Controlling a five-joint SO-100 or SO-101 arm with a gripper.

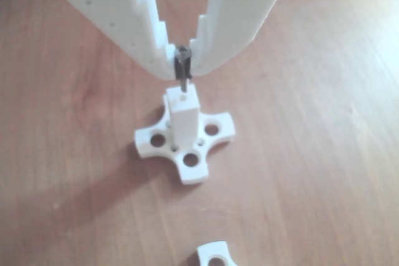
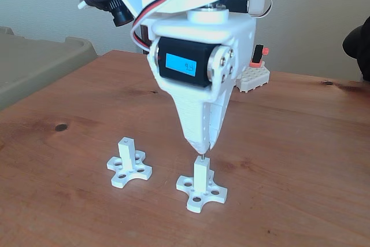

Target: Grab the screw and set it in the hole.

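**Pincer over post, screw tip at the hole – misalignment risk**

Pincer (image 1: 182, 60) is clamped on the screw (image 1: 182, 71), gripping it near the head between the two white tips, shank hanging down roughly vertical. In the other view the screw tip sits right at the small hole (image 1: 182, 98) on top of the white post (image 1: 182, 116) – cannot tell whether it has entered or is only touching the rim. In the fixed view the pincer (image 2: 201, 147) points straight down over the nearer cross-shaped base (image 2: 200, 191), with the screw (image 2: 202, 155) showing as a short dark sliver between tips and post top (image 2: 200, 162).

Risks, as judged from here:
- Hole is small and the screw thin, so a slight sideways offset would land the tip on the post's flat top, and pushing down could tilt the screw in the grip or tip the post.
- Base looks loose on the counter (image 2: 300, 143); side force may slide it.
- Letting go before the shank is seated would likely make the screw fall over and roll off.
- Grip is only at the head end, so the shank can swing.

A second post on its own base (image 2: 128, 170) stands to the left in the fixed view, well apart – not likely to interfere.
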